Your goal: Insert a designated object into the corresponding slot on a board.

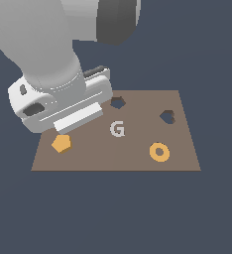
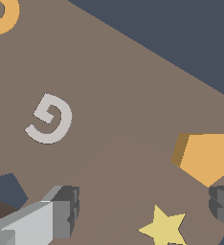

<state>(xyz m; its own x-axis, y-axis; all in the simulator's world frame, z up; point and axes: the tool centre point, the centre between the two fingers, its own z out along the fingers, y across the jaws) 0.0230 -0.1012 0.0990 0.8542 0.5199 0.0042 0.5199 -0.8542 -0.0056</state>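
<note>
The orange pentagon block (image 1: 61, 143) lies flat on the brown board (image 1: 138, 158), near its corner on the exterior view's left. The dark pentagon slot (image 1: 118, 102) is near the board's far edge, beyond the pale G (image 1: 117, 129). My gripper (image 1: 63, 119) hovers over the board just behind the pentagon and hides what lies under it. In the wrist view the gripper (image 2: 142, 208) is open and empty, its fingers (image 2: 61, 210) wide apart. The pentagon (image 2: 205, 158) lies close to one finger, outside the gap. The slot (image 2: 6, 194) shows by the other finger.
A yellow star (image 2: 164, 227) lies on the board between the fingers. An orange ring (image 1: 159, 152) lies on the board at the exterior view's right, with a dark heart-shaped hole (image 1: 168, 117) beyond it. The board rests on a dark blue surface (image 1: 116, 218).
</note>
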